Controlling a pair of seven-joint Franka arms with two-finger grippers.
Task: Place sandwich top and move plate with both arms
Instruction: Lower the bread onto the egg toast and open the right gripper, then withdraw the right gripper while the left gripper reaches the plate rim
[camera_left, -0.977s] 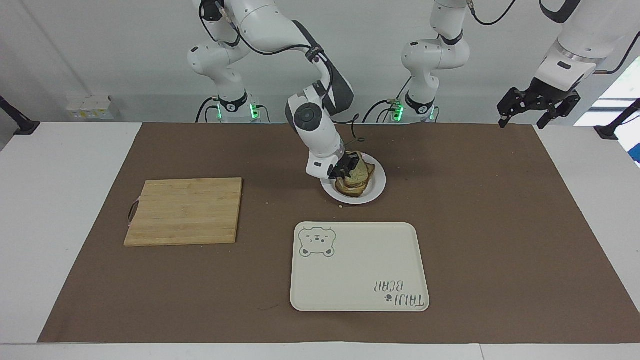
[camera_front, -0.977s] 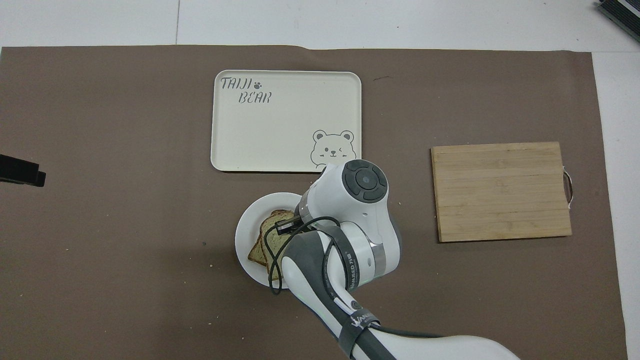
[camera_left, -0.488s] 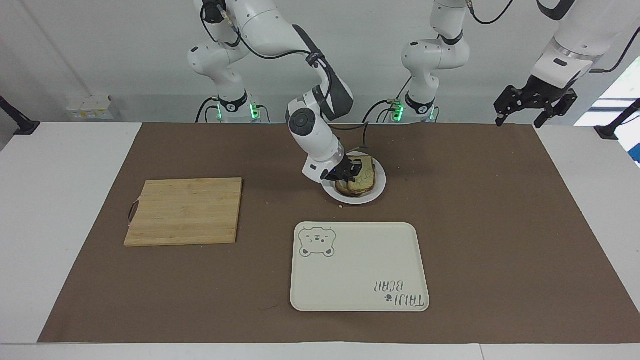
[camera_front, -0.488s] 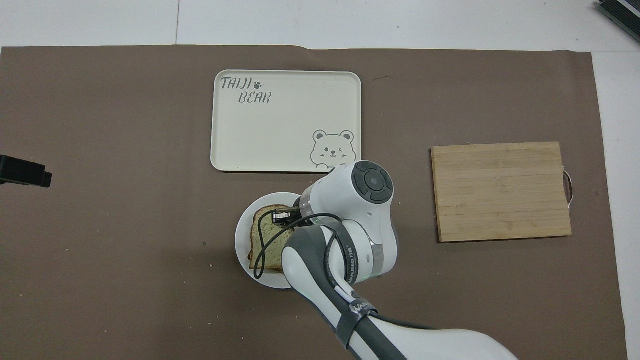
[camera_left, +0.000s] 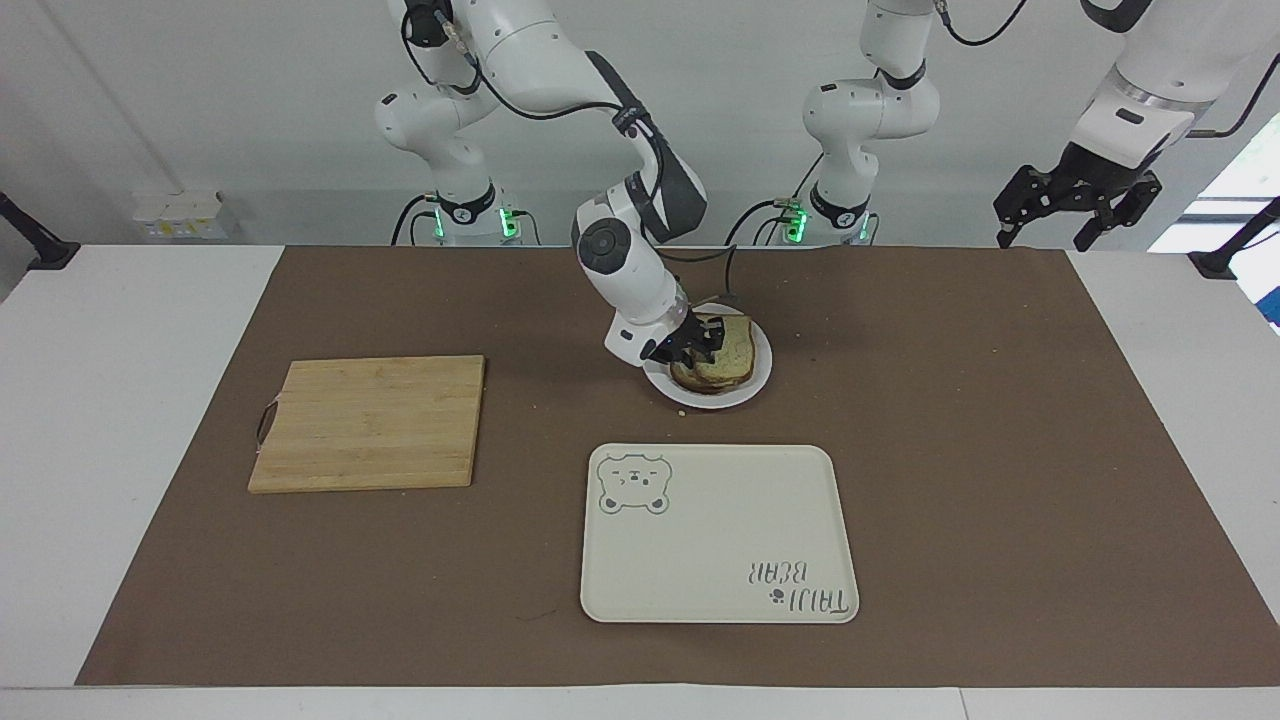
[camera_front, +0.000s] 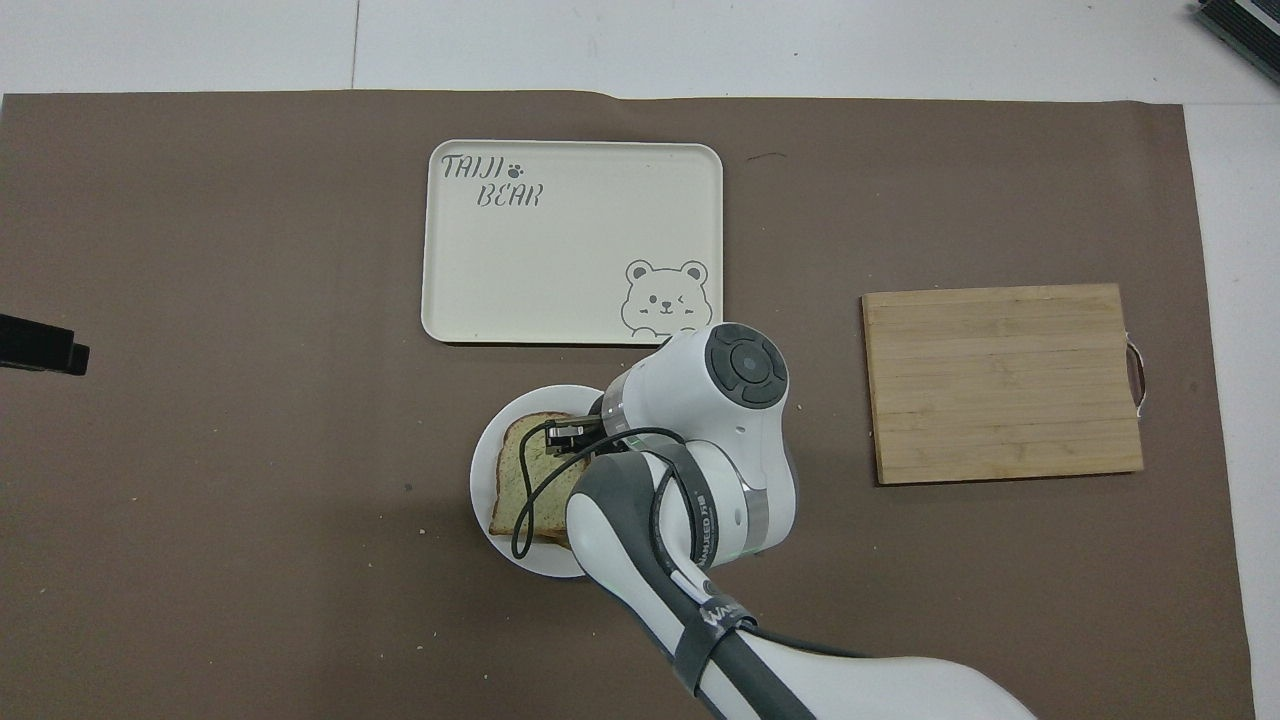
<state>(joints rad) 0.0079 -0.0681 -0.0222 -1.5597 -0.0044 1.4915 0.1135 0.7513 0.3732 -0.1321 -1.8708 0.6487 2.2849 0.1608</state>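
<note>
- Facing view: the left end effector (camera_left: 1078, 210) hangs high over the left arm's end of the desk (camera_left: 140, 400), at the edge of the brown mat (camera_left: 1000, 450). Its fingers stand apart with nothing between them. The left arm is waiting.
- Overhead view: of that same left end effector (camera_front: 40, 345) only a dark tip shows at the frame edge, and its spread cannot be read there.
- Facing view: the right end effector (camera_left: 692, 343) is low at the plate (camera_left: 757, 380), on the side toward the right arm's end of the desk, touching the edge of the sandwich top (camera_left: 725, 355).
- Whether the right end effector's fingers grip that edge or have let go cannot be told in either view.
- Overhead view: the right arm's wrist and cable cover much of the plate (camera_front: 490, 470). Only the dark tip of the right end effector (camera_front: 565, 435) shows over the sandwich top (camera_front: 520, 480).
- The sandwich top lies flat on a lower slice on the plate. The lower slice shows only as a brown edge beneath it.
- The plate sits on the mat near the middle of the desk, nearer to the robots than the cream tray (camera_left: 715, 535).
- The overhead view shows the tray (camera_front: 570, 245) bare apart from its bear drawing and lettering.
- The wooden cutting board (camera_left: 370, 422) lies well apart, toward the right arm's end.
</note>
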